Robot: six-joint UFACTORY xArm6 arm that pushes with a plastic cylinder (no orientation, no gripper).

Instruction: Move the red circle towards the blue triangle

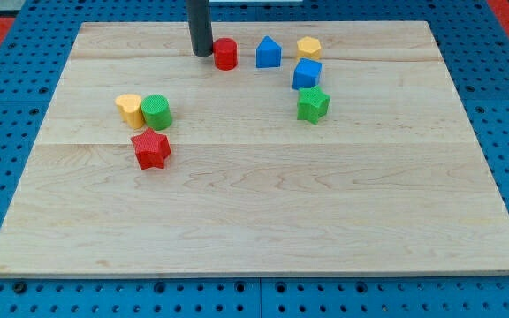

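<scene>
The red circle (pixel 225 54) stands near the view's top, a little left of centre. The blue triangle (pixel 269 53) stands just to its right, a small gap between them. My tip (pixel 201 53) is at the red circle's left side, touching it or nearly so. The rod rises straight up out of the view's top.
A yellow hexagon (pixel 308 48), a blue cube (pixel 307 74) and a green star (pixel 312 104) stand right of the blue triangle. A yellow heart (pixel 129 109), a green circle (pixel 156 112) and a red star (pixel 151 148) cluster at the view's left. The wooden board (pixel 254 221) lies on a blue pegboard.
</scene>
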